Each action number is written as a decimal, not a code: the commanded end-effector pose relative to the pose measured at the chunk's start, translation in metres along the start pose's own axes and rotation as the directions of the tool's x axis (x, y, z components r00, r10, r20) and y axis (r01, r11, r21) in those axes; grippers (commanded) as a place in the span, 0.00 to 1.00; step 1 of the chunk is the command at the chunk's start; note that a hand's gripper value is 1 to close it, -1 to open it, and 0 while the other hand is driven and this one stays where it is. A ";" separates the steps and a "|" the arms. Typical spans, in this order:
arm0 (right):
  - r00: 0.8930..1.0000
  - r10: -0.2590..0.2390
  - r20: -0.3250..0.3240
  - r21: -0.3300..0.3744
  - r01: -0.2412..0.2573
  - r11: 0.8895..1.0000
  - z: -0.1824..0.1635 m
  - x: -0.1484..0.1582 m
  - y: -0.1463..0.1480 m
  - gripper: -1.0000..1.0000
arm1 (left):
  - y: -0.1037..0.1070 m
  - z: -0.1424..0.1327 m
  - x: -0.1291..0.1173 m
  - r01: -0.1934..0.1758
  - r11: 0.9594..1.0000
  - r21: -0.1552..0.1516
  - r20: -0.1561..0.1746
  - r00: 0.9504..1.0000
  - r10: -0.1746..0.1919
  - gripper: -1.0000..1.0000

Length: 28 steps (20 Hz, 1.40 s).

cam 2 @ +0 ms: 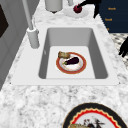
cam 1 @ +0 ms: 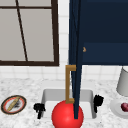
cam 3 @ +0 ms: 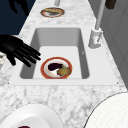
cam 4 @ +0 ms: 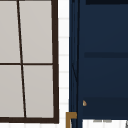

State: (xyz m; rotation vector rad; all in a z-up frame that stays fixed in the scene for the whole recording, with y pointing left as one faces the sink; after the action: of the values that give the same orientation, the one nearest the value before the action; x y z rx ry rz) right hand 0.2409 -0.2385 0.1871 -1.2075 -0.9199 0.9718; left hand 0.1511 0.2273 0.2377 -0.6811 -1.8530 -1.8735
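Fingers spread on our right hand (cam 3: 15, 48) at sink's (cam 3: 27, 72) front edge | left hand (cam 1: 39, 108) fingers: cannot tell | red-rimmed plate (cam 3: 45, 72) in basin.

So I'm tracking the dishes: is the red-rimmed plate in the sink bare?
No, the red-rimmed plate in the sink carries a dark eggplant and a brown piece of bread.

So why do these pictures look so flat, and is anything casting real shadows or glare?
Front view: even light, a soft highlight on the red ball, and the open cabinet door cuts across the sink. Left side view: soft shading on the basin walls only; the plate throws no hard shadow. Right side view: the nearer hand is a flat black shape.
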 end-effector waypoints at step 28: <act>0.999 0.012 0.049 0.149 -0.019 0.989 -0.065 -0.126 -0.018 0.00 | 0.000 0.000 -0.001 0.009 1.000 0.006 -0.005 1.000 -0.009 0.50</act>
State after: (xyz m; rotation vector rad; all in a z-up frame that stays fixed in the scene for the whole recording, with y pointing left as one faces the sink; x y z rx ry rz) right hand 0.2630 -0.3629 0.1903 -1.1056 -0.9020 1.0452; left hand 0.1514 0.2270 0.2372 -0.6666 -1.8610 -1.8724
